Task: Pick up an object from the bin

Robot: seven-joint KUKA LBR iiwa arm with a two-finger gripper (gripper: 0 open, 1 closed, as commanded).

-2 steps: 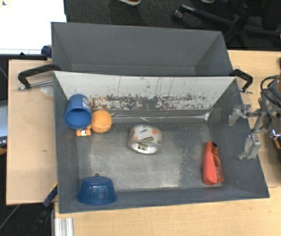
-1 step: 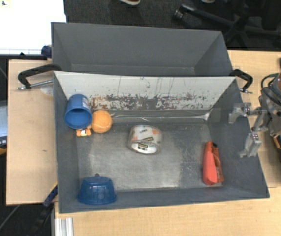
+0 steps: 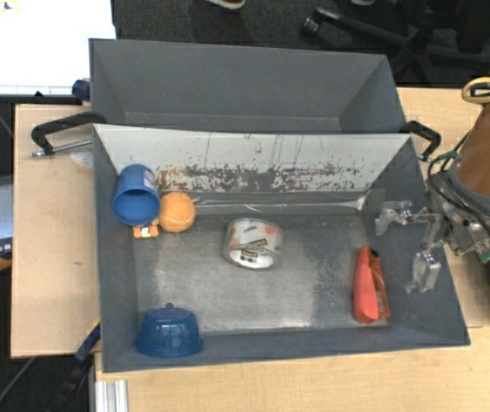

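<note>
My gripper [image 3: 407,249] hangs over the bin's right side, close to the right wall. Its two metal fingers stand apart, open, with nothing between them. Just to its left and a little lower lies a long orange-red object [image 3: 368,288], lengthwise along the right wall on the bin floor. The gripper is beside and above it, apart from it. A roll of clear tape [image 3: 253,243] with a printed label lies near the middle of the floor, well left of the gripper.
At the back left an orange ball [image 3: 176,212] sits beside a tipped blue cup [image 3: 136,195], with a small orange piece [image 3: 146,231] below them. A blue dome-shaped lid [image 3: 168,331] rests in the front left corner. The arm enters over the right rim.
</note>
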